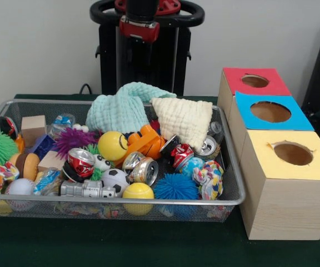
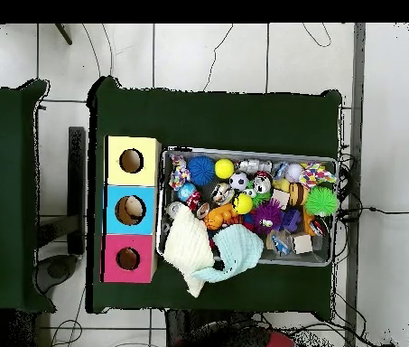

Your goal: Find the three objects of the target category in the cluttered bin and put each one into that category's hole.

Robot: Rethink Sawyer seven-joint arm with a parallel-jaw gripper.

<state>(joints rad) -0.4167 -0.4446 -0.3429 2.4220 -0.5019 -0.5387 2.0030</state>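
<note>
The red and black arm was drawn up at the table's far edge, its red wrist housing [image 1: 139, 26] showing in the front view; the gripper itself was hard to make out, but it was open.

The silver wire-mesh bin [image 1: 149, 199] sat on the dark green tablecloth [image 1: 149, 245], crowded with toys. Just beside it stood the three pale wooden boxes with round holes: the red-topped box [image 1: 254, 81] farthest back, the blue-topped box [image 1: 270, 111] in the middle, the yellow-topped box [image 1: 292, 154] nearest the camera.

The target category was not given, but the crushed red and silver drink cans looked a likely set of three or more: one [image 1: 81, 162] towards the bin's left, one [image 1: 144, 169] near the centre, one [image 1: 181, 154] just right of it, in the front view. Two muslin cloths, mint green [image 1: 124, 108] and cream [image 1: 183, 119], lay heaped along the far rim, directly below the arm.

Most of the cans lay forward of that heap, so my judgement was that the arm had to reach out over the cloths, then carry sideways to the boxes
</note>
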